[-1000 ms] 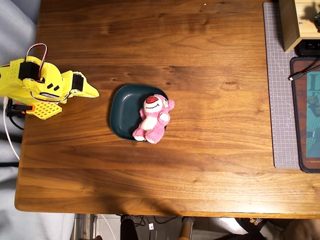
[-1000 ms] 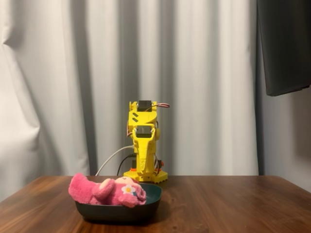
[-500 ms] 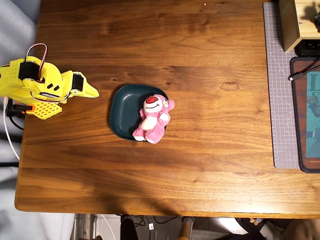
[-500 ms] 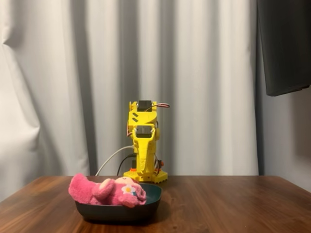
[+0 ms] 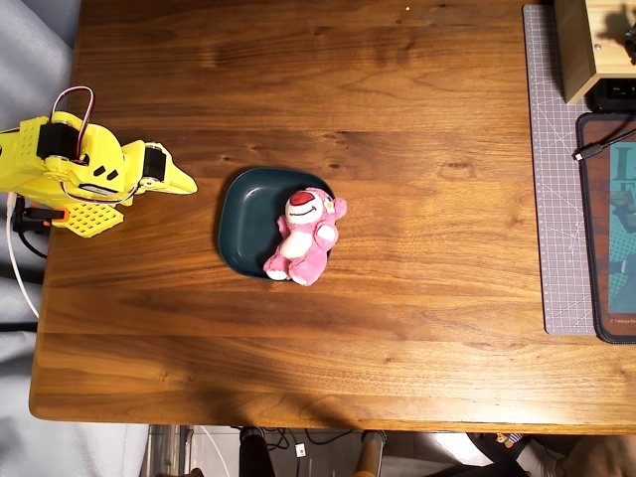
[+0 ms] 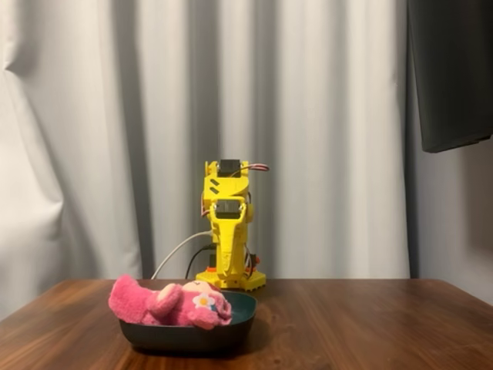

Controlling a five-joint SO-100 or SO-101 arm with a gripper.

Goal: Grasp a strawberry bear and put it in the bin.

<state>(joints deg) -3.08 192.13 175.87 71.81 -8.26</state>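
A small pink plush strawberry bear (image 5: 303, 237) with a white muzzle and belly and a red nose lies on its back in the bin (image 5: 244, 221), a shallow dark teal rounded-square dish with a raised rim that sits near the middle of the dark brown wooden table (image 5: 417, 328). In the overhead view the bear occupies the right side of the dish, its head toward the upper right, while its legs and lower body hang over the rim at the lower right, so it is only partly inside. The fixed view shows the bear (image 6: 171, 302) resting along the top of the dish (image 6: 192, 336), its body spilling past the left edge and a small flower visible by its head. The yellow plastic robot arm (image 5: 70, 171) is folded up at the left edge of the table in the overhead view, well apart from the dish, with a white cable (image 5: 18, 270) trailing off the table beside its base. Its hand (image 5: 181, 183) points toward the dish with the fingertips drawn together into a point and nothing between them. In the fixed view the arm (image 6: 228, 231) stands upright behind the dish in front of a pale grey pleated curtain (image 6: 92, 139). At the right edge of the overhead view lie a grey cutting mat (image 5: 552, 199) and the corner of a light wooden box (image 5: 574, 50).
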